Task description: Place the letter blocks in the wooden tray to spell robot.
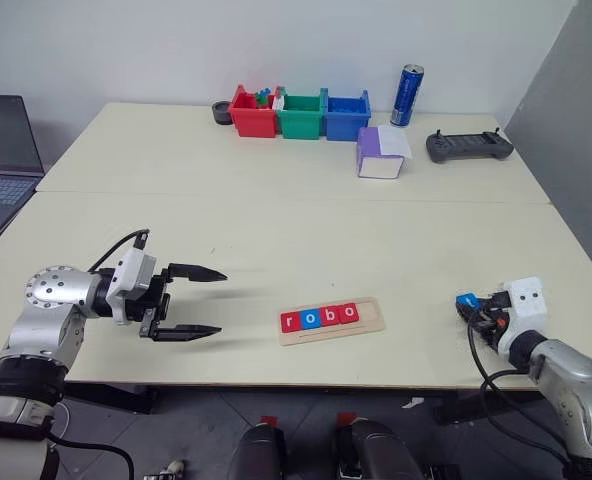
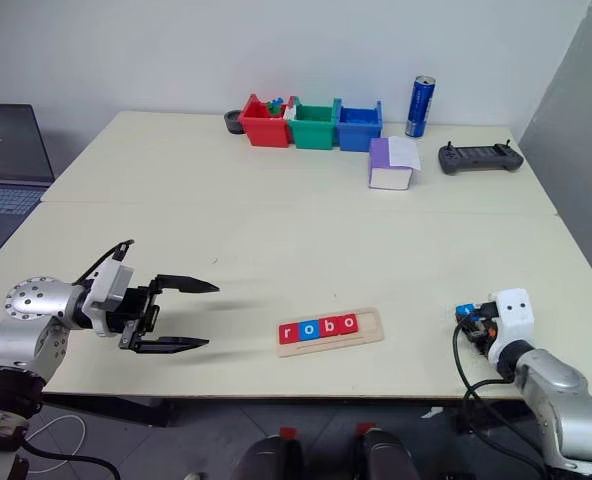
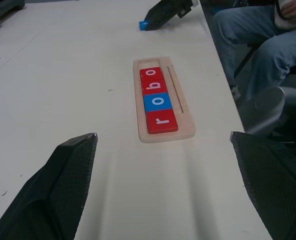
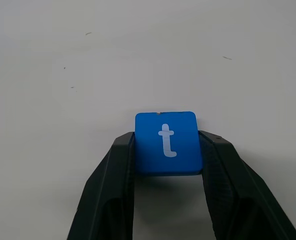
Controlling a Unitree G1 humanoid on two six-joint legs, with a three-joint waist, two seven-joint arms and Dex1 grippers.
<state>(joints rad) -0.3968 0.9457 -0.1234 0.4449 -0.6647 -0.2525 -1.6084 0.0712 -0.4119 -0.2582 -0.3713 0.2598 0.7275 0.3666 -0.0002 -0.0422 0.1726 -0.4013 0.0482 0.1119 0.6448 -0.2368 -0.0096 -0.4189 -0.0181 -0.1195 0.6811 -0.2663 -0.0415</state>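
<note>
So my right gripper (image 4: 165, 172) has its jaws pinched on the sides of the blue t block (image 4: 166, 142), which sits low over the desk (image 1: 276, 230) near the right-hand edge, well apart from the wooden tray (image 1: 332, 321). From the wrist view the grip looks square, but it only catches the back half of the tile, and I honestly can't tell whether the block is lifted or resting on the desk. If the pinch is that shallow, the tile could swivel or pop out on the carry.

My left gripper (image 1: 194, 301) hangs with its jaws spread wide and empty, off to the tray's left.

The tray already reads r, o, b, o (image 3: 157, 99), with one bare slot at the right end. That gap is tight. Coming in tilted or a bit off, I'd likely bump the last o, shove the row along, or land the t half on the rim. The tray isn't pinned either, so a nudge might slide it toward the desk's front edge.
</note>
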